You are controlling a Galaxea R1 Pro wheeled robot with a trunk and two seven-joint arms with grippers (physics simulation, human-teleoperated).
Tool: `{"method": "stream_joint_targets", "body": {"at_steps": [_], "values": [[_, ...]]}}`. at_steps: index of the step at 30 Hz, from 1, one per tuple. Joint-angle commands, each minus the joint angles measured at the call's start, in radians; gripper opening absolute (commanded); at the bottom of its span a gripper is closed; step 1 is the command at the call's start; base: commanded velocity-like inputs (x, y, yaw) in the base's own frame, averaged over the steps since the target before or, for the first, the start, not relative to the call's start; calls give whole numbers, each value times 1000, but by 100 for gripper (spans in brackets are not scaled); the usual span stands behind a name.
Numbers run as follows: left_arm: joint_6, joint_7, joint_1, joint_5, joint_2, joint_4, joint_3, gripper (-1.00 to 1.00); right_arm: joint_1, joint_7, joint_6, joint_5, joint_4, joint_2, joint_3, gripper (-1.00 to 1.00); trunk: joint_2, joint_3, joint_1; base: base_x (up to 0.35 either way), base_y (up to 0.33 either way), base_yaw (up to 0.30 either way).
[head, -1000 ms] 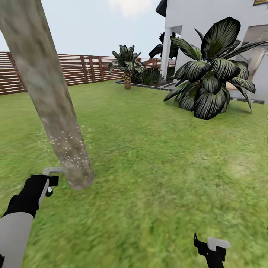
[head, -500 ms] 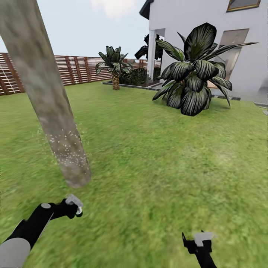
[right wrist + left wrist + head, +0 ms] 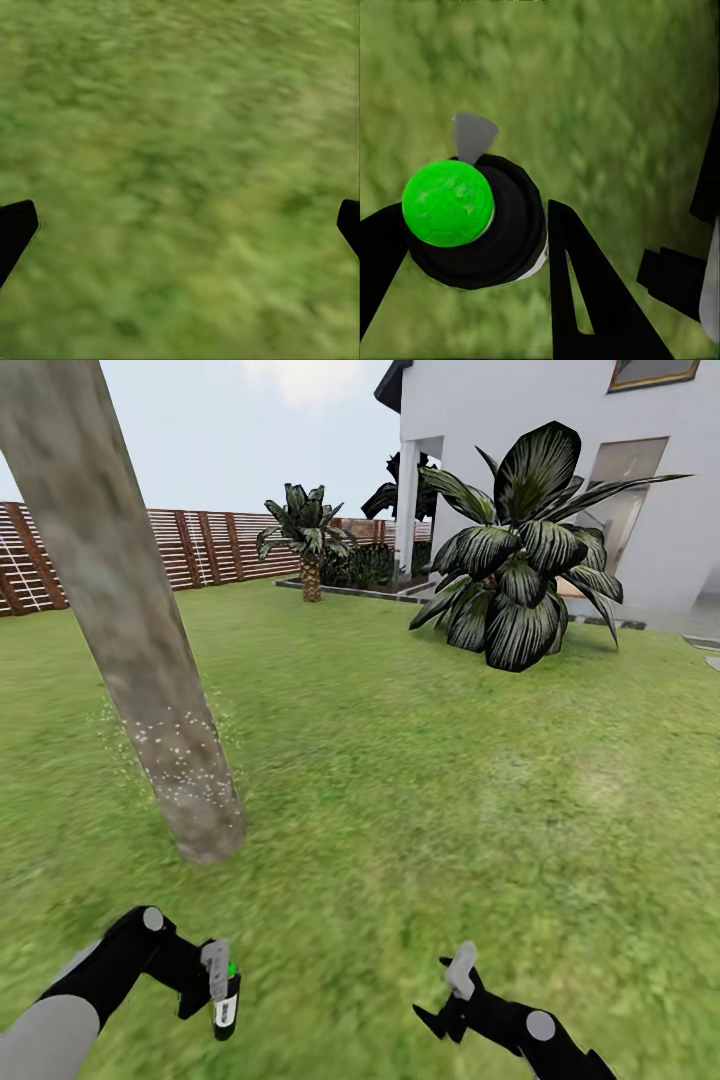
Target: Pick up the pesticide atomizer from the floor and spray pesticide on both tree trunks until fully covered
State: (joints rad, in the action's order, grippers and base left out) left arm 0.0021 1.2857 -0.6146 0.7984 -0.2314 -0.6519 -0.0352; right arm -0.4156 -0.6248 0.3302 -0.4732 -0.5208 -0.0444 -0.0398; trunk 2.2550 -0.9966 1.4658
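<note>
Left gripper (image 3: pixel 215 985) now low over lawn (image 3: pixel 420 780), pulled back from tree trunk (image 3: pixel 150 690) where it was pressed at base a second ago. Fingers clamped round spray bottle (image 3: pixel 227 1005); in left wrist view bottle (image 3: pixel 472 221) shows green top. Whitish specks (image 3: pixel 178 750) cover only lower band of trunk; upper bark bare. Judgement: spraying paused, coverage incomplete, second tree untouched. Right gripper (image 3: pixel 450 1000) has swung inward, spread wide, empty above grass.

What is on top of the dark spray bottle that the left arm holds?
A bright green round cap sits on top of the atomizer, between the left gripper jaws. The grey nozzle sticks out beside it.
</note>
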Motion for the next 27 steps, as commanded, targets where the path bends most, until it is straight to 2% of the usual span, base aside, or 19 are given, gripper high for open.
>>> {"method": "stream_joint_targets", "body": {"at_steps": [1, 3, 4, 6, 9, 10, 12, 13, 14, 17, 19, 21, 22, 23, 25, 26, 27], "values": [[0, 0, 0, 1, 15, 1, -10, -100, 0, -1, 0, 0, 0, 11, 19, 100, 0, 0, 0, 0, 0, 0], [1, -5, 0, 2, 35, 1, -22, -100, -1, -1, -2, -1, -2, 28, 98, 100, 0, 0, 0, 0, 0, 0], [1, -7, 0, 2, 40, 1, -27, -100, -1, -1, -3, -1, -2, 31, 132, -100, 0, 0, 0, 0, 0, 0], [1, -9, 0, 2, 43, -1, -31, -100, -3, -1, -3, -1, -2, 33, 162, -100, 0, 0, 0, 0, 0, 0], [0, -10, 1, 2, 51, -4, -39, -100, -9, -1, -3, -2, -2, 36, 174, -100, 0, 0, 0, 0, 0, 0], [0, -10, 1, 3, 58, -3, -59, -100, -10, -1, -2, -2, -2, 37, 175, -100, 0, 0, 0, 0, 0, 0], [2, -11, 0, 2, 70, -1, -130, -100, -11, -2, -2, -3, -14, 53, 177, -100, 0, 0, 0, 0, 0, 0], [2, -14, 1, 2, 74, 0, -145, -100, -11, -2, -2, -6, -19, 60, 179, -100, 0, 0, 0, 0, 0, 0], [2, -21, 1, 1, 86, 1, -159, -100, -12, -2, -2, -25, -27, 70, 197, -100, 0, 0, 0, 0, 0, 0], [2, -30, 0, 2, 121, 2, -173, -100, -12, -1, -3, -67, -43, 103, 258, -100, 0, 0, 0, 0, 0, 0], [3, -32, 0, 3, 136, 1, -176, -100, -12, -1, -3, -73, -46, 119, 269, -100, 0, 0, 0, 0, 0, 0], [3, -34, -1, 3, 142, -5, -175, -100, -12, -1, -3, -74, -47, 124, 270, -100, 0, 0, 0, 0, 0, 0], [3, -35, -2, 13, 145, -7, -176, -100, -12, -1, -3, -74, -49, 126, 271, -100, 0, 0, 0, 0, 0, 0], [11, -35, -2, 43, 150, -8, -176, -100, -13, -1, -3, -74, -55, 128, 272, -100, 0, 0, 0, 0, 0, 0], [34, -36, -1, 146, 176, -9, -172, -100, -15, -2, -3, -74, -68, 134, 276, -100, 0, 0, 0, 0, 0, 0], [41, -37, 0, 184, 192, -10, -169, -100, -15, -2, -3, -74, -70, 148, 277, -100, 0, 0, 0, 0, 0, 0], [44, -44, 0, 200, 203, -10, -169, -100, -15, -2, -3, -74, -71, 154, 277, -100, 0, 0, 0, 0, 0, 0]]}}
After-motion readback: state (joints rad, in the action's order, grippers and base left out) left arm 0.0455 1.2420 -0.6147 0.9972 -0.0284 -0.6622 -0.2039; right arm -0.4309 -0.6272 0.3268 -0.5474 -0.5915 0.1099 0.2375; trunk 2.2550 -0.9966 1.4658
